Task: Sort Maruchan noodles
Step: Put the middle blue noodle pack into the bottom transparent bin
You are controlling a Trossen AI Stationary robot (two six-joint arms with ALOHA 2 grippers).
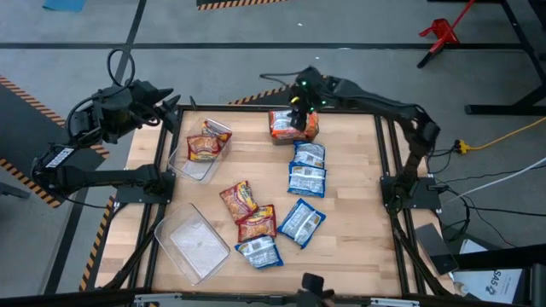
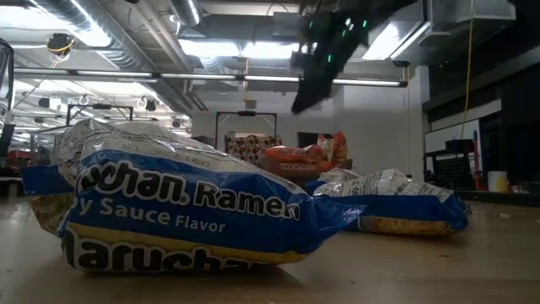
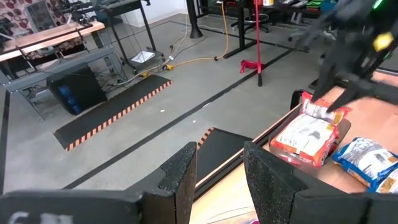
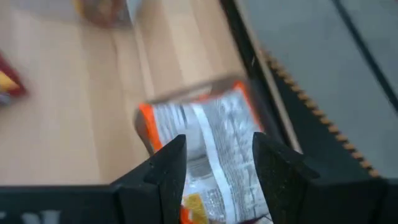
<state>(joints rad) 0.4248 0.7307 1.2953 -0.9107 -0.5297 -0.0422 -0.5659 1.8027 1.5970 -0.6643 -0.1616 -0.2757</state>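
Observation:
An orange-and-white Maruchan packet (image 1: 288,126) (image 4: 208,134) lies in a clear bin at the table's far edge. My right gripper (image 1: 299,116) (image 2: 302,101) hangs open just above it, slanting down, and the low view shows a gap between fingers and packet. Several blue-and-white packets (image 1: 308,169) and red-orange packets (image 1: 246,211) lie loose on the table's middle and near part. More red-orange packets (image 1: 205,145) lie in a clear bin. My left gripper (image 3: 221,180) waits open at the far left corner, raised and holding nothing.
A clear bin (image 1: 194,167) stands at the left and a second clear bin (image 1: 193,245) at the near left. Black frame rails (image 1: 388,153) run along the table's edges. Bare wood (image 1: 350,162) shows at the right of the packets.

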